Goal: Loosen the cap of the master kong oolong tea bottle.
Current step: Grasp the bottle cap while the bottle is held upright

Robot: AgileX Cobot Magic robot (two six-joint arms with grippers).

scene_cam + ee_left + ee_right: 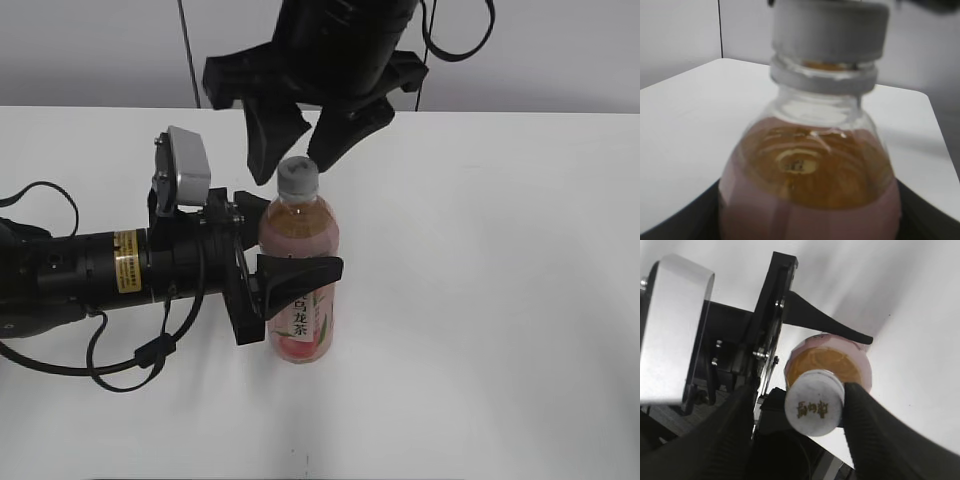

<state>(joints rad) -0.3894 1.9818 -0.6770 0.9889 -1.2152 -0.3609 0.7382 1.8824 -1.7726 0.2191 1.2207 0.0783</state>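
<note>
The master kong oolong tea bottle (300,290) stands upright mid-table, with pale amber tea and a pink-and-white label. My left gripper (300,236) reaches in from the left and is shut on the bottle's body, one finger in front and one behind. In the left wrist view the bottle (810,165) fills the frame between the dark jaws (810,225), with the cap (830,27) at the top. The white cap (298,177) is on the neck. My right gripper (292,165) hangs above, open, with a finger on each side of the cap (814,402). In the right wrist view (800,392) its right finger is against the cap and its left finger stands apart.
The white table (500,300) runs to a grey wall at the back. The left arm's body and cables (90,270) lie along the table's left side. The left wrist camera housing (675,330) sits close beside the right gripper's left finger.
</note>
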